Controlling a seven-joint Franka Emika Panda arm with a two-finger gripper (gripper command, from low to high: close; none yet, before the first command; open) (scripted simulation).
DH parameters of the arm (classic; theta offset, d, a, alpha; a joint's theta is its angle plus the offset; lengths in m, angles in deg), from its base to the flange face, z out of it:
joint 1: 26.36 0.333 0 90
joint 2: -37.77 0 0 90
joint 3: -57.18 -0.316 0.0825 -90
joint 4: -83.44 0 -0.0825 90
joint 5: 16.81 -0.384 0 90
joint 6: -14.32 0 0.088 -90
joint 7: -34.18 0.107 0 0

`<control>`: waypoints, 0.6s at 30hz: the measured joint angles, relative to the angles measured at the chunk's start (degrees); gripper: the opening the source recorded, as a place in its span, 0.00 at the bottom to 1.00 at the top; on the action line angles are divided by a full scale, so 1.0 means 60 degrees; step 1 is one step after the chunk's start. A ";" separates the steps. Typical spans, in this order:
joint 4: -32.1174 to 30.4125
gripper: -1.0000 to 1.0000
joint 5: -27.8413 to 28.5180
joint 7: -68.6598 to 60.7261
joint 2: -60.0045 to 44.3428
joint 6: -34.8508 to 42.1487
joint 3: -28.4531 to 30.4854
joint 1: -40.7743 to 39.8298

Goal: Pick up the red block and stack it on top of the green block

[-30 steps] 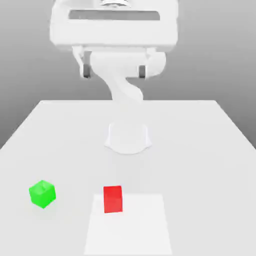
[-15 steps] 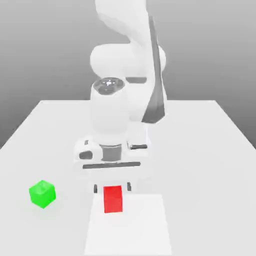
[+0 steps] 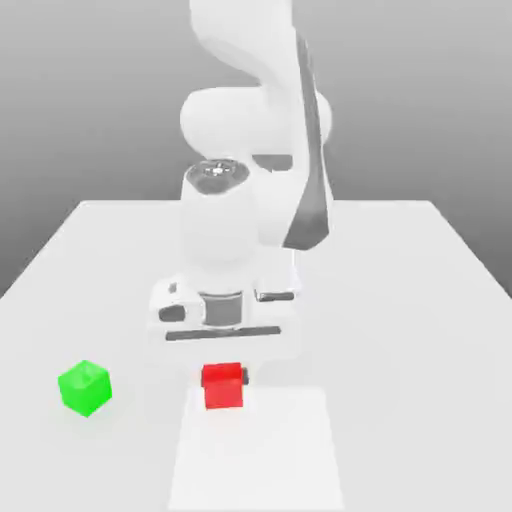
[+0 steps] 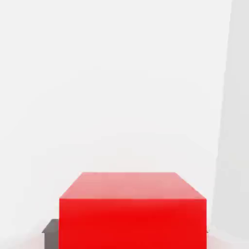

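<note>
Red block (image 3: 222, 386) sits clamped in the closed hand (image 3: 223, 376) near the surface's (image 3: 400, 300) front edge, positioned for lifting; green block (image 3: 84, 388) stands apart toward the exterior view's left.

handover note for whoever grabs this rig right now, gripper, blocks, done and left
Gripper: shut on the red block, low over the table.
Red block: between the fingers, near the front middle of the table, at the edge of a paler square patch.
Green block: free on the table, toward the exterior view's left of the red block, nothing on it.
Done: approach and grasp.
Left: lift the red block, carry it over the green block, set it on top, release.
</note>
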 joint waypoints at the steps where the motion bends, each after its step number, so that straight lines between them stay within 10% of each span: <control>1: 0.0015 0.00 0.0053 0.0031 0.0169 0.0184 0.0076 -0.0142; 18: 0.1228 0.00 0.0424 0.0083 0.0516 0.1719 0.2033 -0.3032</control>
